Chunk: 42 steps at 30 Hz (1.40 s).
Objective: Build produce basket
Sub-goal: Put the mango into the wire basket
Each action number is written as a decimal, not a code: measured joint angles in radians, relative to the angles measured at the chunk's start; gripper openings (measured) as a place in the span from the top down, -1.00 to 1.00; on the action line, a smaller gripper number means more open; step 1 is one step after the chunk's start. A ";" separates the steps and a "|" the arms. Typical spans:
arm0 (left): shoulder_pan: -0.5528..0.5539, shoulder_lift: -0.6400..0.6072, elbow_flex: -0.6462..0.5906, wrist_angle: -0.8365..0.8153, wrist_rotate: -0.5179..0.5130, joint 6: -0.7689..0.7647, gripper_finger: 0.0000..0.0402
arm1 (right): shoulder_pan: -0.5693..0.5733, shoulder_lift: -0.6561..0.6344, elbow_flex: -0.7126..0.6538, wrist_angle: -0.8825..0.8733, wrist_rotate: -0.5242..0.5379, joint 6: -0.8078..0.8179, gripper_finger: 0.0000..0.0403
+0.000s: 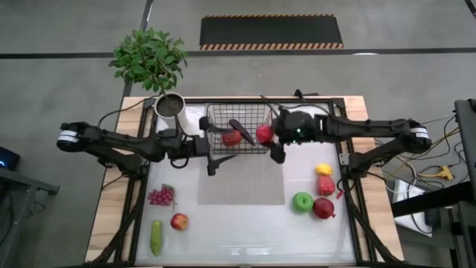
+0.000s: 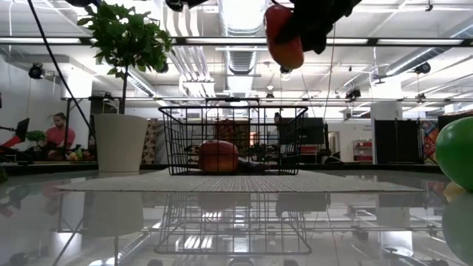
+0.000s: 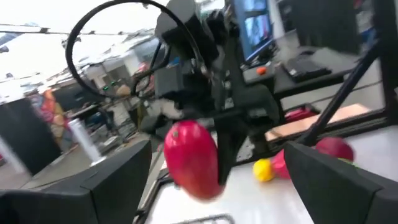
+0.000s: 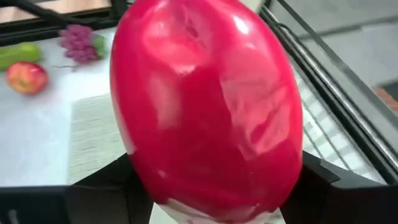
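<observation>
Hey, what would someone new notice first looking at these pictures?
Probably the right gripper holding a glossy red fruit in the air above the right edge of the black wire basket. Next, the left gripper waiting open beside the basket's left side, and the leafy potted plant at the table's far left corner.

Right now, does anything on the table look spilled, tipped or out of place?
Nothing stands out. The basket sits upright on its mat, the right end effector holds a red mango above its rim, and the remaining produce lies in tidy groups.
</observation>
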 joint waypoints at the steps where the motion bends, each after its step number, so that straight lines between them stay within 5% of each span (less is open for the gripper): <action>1: 0.001 0.011 0.000 0.019 0.017 -0.008 -0.73 | 0.009 0.000 -0.021 0.037 -0.005 -0.005 -0.21; 11: 0.021 0.170 0.053 0.170 0.090 -0.014 -0.73 | 0.038 -0.001 -0.133 0.261 -0.107 -0.011 -0.21; 31: 0.139 0.387 0.192 0.157 0.208 -0.166 -0.72 | 0.038 -0.001 -0.156 0.266 -0.107 -0.035 -0.22; 42: 0.143 0.392 0.182 0.153 0.212 -0.168 -0.34 | 0.037 -0.001 -0.159 0.267 -0.095 -0.035 -0.23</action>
